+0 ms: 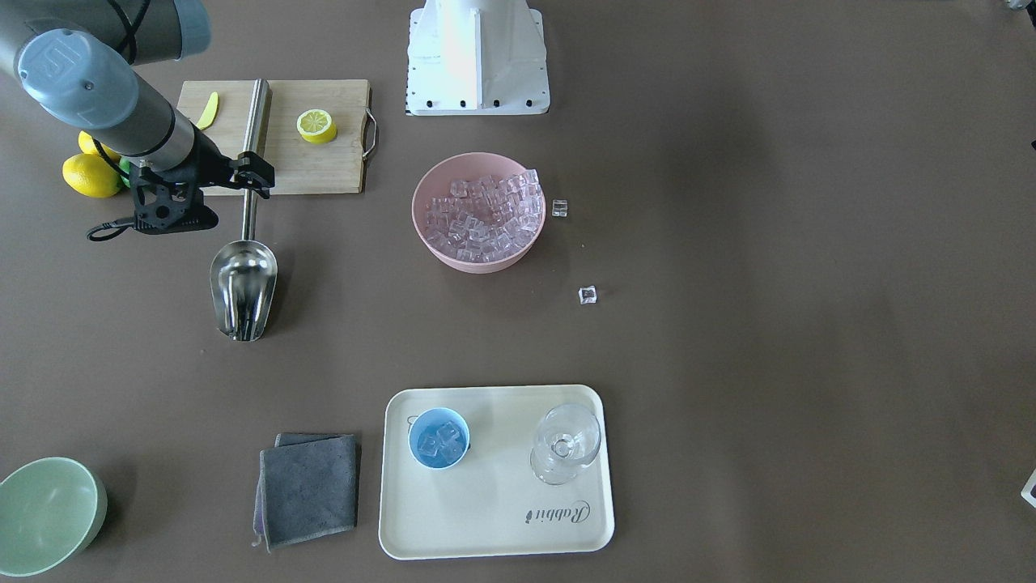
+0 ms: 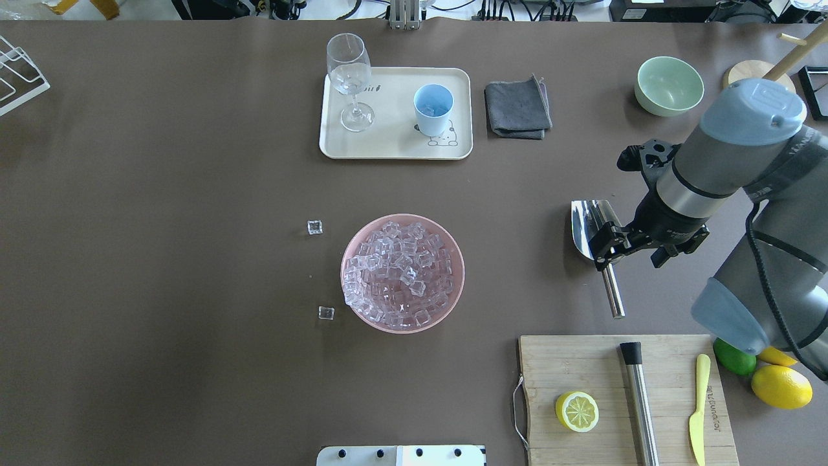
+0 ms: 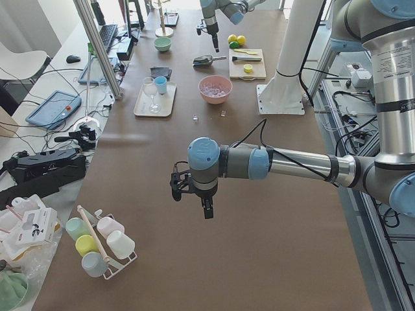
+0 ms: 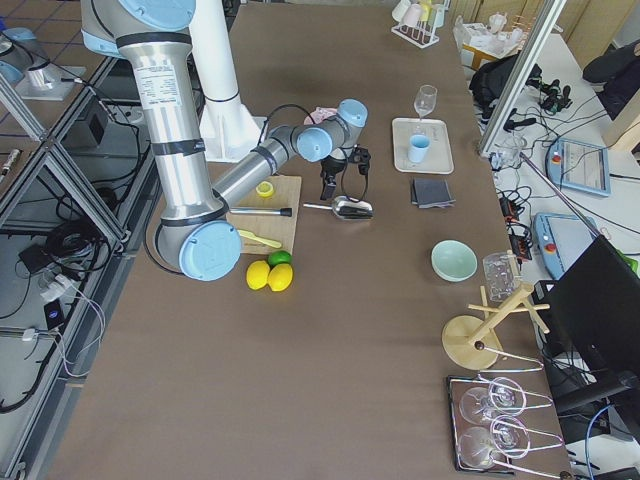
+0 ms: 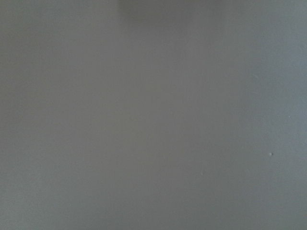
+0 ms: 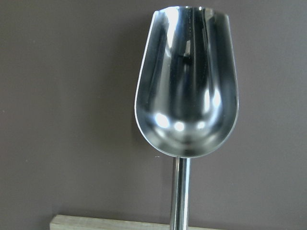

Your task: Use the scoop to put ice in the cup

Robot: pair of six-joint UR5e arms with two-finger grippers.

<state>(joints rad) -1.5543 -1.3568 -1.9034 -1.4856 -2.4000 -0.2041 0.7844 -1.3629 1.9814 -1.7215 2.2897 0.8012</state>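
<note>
Premises: robotics laboratory — jointed robot arm over a brown-covered table, white bolted pedestal, aluminium frame posts, teach pendant and loose cabling alongside, monitor at the table's end

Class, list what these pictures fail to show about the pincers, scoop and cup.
Right pincer: whether it gripped the scoop handle earlier; the pictures show only the present moment.
Left pincer: open or shut; seen only in the left side view.
Cup: how many ice cubes; clear, blurred together.
</note>
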